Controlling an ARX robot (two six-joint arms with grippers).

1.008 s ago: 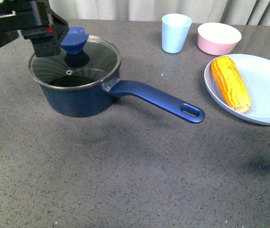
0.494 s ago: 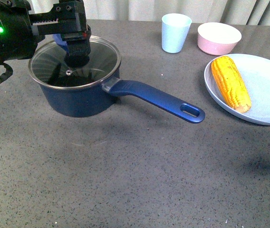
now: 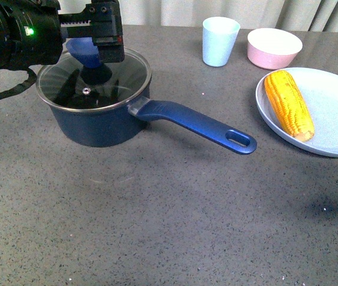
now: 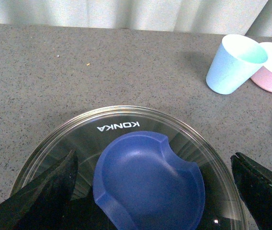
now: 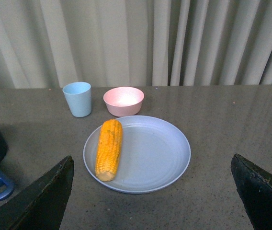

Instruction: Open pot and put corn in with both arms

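I have the left gripper [image 3: 94, 50] spread open over the dark blue saucepan [image 3: 97, 128], which sits at the left of the grey speckled tabletop [image 3: 157, 226]. Its round glass lid [image 3: 127, 71] is seated on the rim. The lid looks stiff, smooth and breakable, and I judge it moderately heavy with its metal band. The only sensible hold is the blue knob [image 3: 85, 52] at its centre, squeezed on its sides under the flared, dished top so it cannot slip out. The left wrist view gives me what the front view cannot: the knob [image 4: 148, 184] sits between the two fingers with a gap on each side, so the left gripper [image 4: 153, 158] touches nothing yet. The front view alone shows the gripper level with the knob and the pot's long handle pointing toward the pale blue plate [image 3: 335, 119]. The yellow-orange corn cob [image 3: 288, 104] lies on that plate, near the pale blue cup [image 3: 220, 40] and the pink bowl [image 3: 274, 47]. I expect it to be firm, light and prone to rolling, so I would take it across its middle. Only the right wrist view shows the right gripper [image 5: 151, 160], wide open, empty and well back from the cob [image 5: 108, 148].
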